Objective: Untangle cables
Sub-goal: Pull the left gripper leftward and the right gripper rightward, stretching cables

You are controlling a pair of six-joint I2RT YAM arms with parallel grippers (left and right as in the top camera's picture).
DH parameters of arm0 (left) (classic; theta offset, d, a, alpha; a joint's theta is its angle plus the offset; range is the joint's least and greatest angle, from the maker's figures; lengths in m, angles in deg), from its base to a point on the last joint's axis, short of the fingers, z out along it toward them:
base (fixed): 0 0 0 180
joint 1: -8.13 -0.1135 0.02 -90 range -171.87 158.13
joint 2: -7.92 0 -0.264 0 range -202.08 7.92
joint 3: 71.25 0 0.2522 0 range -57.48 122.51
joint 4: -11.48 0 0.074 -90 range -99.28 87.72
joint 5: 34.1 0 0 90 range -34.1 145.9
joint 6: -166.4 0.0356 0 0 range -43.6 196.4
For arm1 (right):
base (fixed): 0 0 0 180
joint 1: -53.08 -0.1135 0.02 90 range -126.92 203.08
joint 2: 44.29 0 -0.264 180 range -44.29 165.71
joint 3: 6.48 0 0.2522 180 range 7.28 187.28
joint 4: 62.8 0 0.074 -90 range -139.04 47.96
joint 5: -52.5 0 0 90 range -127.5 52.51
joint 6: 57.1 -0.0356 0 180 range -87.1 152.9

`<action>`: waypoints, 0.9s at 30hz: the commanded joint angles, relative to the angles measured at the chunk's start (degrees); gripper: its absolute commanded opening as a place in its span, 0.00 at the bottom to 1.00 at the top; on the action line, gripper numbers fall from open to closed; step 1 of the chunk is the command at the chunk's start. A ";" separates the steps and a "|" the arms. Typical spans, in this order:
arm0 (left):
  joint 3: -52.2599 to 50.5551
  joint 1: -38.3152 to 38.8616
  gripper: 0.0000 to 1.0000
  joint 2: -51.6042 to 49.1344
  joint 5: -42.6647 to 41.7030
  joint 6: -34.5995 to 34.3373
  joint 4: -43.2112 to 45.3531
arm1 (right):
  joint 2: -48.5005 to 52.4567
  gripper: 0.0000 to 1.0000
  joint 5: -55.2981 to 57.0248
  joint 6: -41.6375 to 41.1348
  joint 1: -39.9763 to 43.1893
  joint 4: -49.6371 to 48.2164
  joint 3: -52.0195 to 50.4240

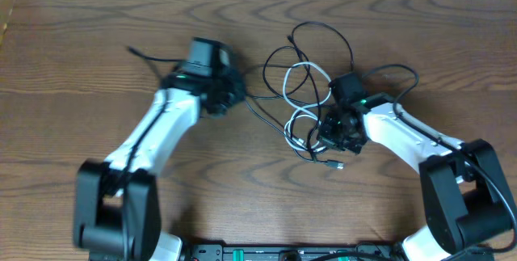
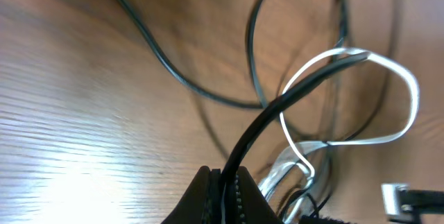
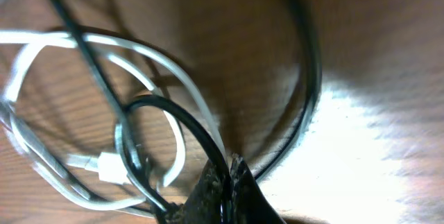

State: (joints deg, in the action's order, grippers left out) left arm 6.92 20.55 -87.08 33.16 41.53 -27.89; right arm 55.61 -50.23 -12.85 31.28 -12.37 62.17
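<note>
cables [image 1: 311, 83]: one tangle on table [image 1: 73, 18], centre-right, between the two arms. long axis runs far-to-near in overhead view. black loops lie at the far end. white cable [image 1: 300, 91] sits mid-tangle in two stacked loops. a small plug [image 1: 336, 164] at the near end points right.

l gripper [image 2: 225, 186]: fingers narrow, pinched on a black cable [image 2: 277, 113]. in the wrist view this cable leaves the tips, runs up-right and crosses the white cable. in overhead view the gripper sits at the left edge of the tangle.

r gripper [image 3: 225, 179]: fingers narrow, pinched on a black strand [image 3: 173, 116] that curls up-left into a small loop. white plug [image 3: 111, 167] lies just beside that loop.

obstructions: r wrist body covers the right side of the tangle in overhead view. black and white cables cross at several pts, so which lies on top cannot be told at most crossings.
</note>
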 commanded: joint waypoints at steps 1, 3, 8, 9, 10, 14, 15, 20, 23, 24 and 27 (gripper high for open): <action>-0.31 -5.25 0.08 4.57 -2.45 1.42 -0.74 | -5.79 0.01 1.18 8.00 1.62 -1.38 -0.07; -0.31 -7.50 0.07 6.01 -2.34 1.46 -1.44 | -8.46 0.01 1.20 9.35 2.12 -2.56 -0.04; -0.31 -11.65 0.07 7.10 -2.32 1.62 -3.93 | -16.41 0.01 1.88 13.68 2.47 -5.95 -0.04; -0.33 -12.35 0.07 7.08 -2.29 1.64 -4.50 | -17.77 0.01 2.78 13.68 2.47 -6.05 -0.04; -0.33 -12.90 0.08 7.06 -2.14 1.64 -5.09 | -19.04 0.01 3.91 13.68 2.49 -6.03 -0.04; -0.33 -14.14 0.07 7.06 -1.99 2.56 -6.75 | -23.23 0.01 4.20 14.84 2.47 -7.10 -0.04; -0.33 -14.12 0.08 7.06 -1.70 2.99 -7.02 | -24.02 0.01 2.03 16.87 2.47 -7.87 -0.04; -0.33 -13.66 0.07 7.04 -1.64 4.85 -10.21 | -25.77 0.01 -11.93 21.18 2.49 -13.94 -0.04; -0.33 -13.18 0.07 7.02 0.74 6.45 -13.64 | -25.75 0.01 -14.84 19.21 2.49 -16.92 -0.07; -0.33 -13.20 0.07 7.02 3.50 6.40 -15.04 | -25.75 0.01 -12.55 17.03 2.51 -16.83 -0.07; -0.33 -13.25 0.07 7.02 17.07 6.36 -19.78 | -25.75 0.01 2.23 6.01 3.56 -10.86 -0.07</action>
State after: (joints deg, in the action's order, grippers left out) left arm 6.81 7.40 -80.76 36.53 46.47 -45.15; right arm 30.58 -58.07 2.45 33.59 -26.32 62.17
